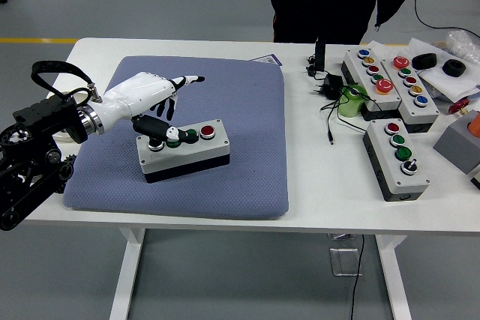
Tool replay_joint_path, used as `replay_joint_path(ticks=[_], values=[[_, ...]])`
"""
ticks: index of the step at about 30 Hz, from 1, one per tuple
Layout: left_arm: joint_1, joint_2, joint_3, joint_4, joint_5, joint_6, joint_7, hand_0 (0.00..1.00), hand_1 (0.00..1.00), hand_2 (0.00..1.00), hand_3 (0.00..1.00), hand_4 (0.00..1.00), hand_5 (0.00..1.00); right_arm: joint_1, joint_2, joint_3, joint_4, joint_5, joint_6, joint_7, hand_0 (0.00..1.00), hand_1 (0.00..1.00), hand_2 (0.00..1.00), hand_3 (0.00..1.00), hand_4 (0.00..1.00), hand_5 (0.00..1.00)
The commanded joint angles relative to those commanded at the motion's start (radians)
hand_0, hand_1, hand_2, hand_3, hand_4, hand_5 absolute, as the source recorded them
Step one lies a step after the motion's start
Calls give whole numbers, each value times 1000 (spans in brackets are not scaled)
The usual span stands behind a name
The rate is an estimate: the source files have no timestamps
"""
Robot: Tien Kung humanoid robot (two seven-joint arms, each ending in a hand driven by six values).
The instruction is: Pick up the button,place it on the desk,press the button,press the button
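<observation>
White plastic covers the left hand [150,95], which is held over the left end of the button box [182,150]. The fingers are spread loosely and nothing is gripped; the thumb [154,127] is stretched out just above the box's left button. The green button [190,136] and red button [207,131] are just right of the thumb. The box is set on a soft blue pad [247,140] under the hand. The wrong button could be pushed, because all three are close together. The box could be tipped or slid if it is pressed off-centre on the soft pad. No tubs or bowls are seen.
</observation>
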Motion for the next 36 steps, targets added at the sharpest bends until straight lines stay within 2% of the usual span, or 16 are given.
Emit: replay_joint_path(ticks=[2,3,8,9,11,12,14,15,16,20,21,26,27,36], values=[[1,3,0,-9,-2,-9,-5,2,2,61,974,976,504,0,0,0,0,1,0,0,762,727,733,591,194,147],[2,4,0,-13,-2,-15,-5,2,2,2,866,680,52,0,0,0,0,1,0,0,762,727,732,591,193,146],[6,13,2,-42,16,-78,13,2,2,2,866,680,52,0,0,1,0,-1,1,0,762,727,732,591,193,146],[8,16,3,-48,23,-97,20,2,2,2,830,579,2,0,0,0,0,0,1,0,762,727,733,591,193,146],[10,20,5,-59,36,-128,32,2,2,2,830,579,2,0,0,1,0,-1,1,0,762,727,733,591,193,146],[12,24,9,-66,51,-159,44,2,2,2,830,579,2,0,0,1,0,0,1,0,762,727,733,591,193,146],[13,26,10,-70,62,-185,52,2,2,2,830,579,2,0,0,1,0,-1,1,-1,762,727,733,591,193,146],[13,27,10,-71,66,-196,56,2,2,2,807,534,2,0,0,1,0,-2,1,-1,762,727,733,591,193,146],[14,28,9,-74,68,-207,59,2,2,2,807,534,2,0,0,2,0,-2,1,-1,762,727,733,591,193,146],[16,33,1,-81,53,-217,60,2,2,2,807,534,2,0,0,3,0,-4,1,-1,762,727,733,591,193,146],[16,33,-1,-82,49,-218,60,2,2,2,796,412,2,0,0,3,0,-4,1,0,762,727,733,591,194,147],[23,41,-13,-98,1,-238,59,2,2,2,796,412,2,-1,0,4,0,-4,2,0,762,727,733,591,194,147],[25,43,-15,-103,-9,-243,60,2,2,2,789,456,2,-1,0,4,0,-4,1,0,762,727,732,591,194,148],[22,46,0,-110,-23,-282,74,2,2,2,791,432,2,-1,1,4,0,-5,1,-1,761,727,733,591,194,148]])
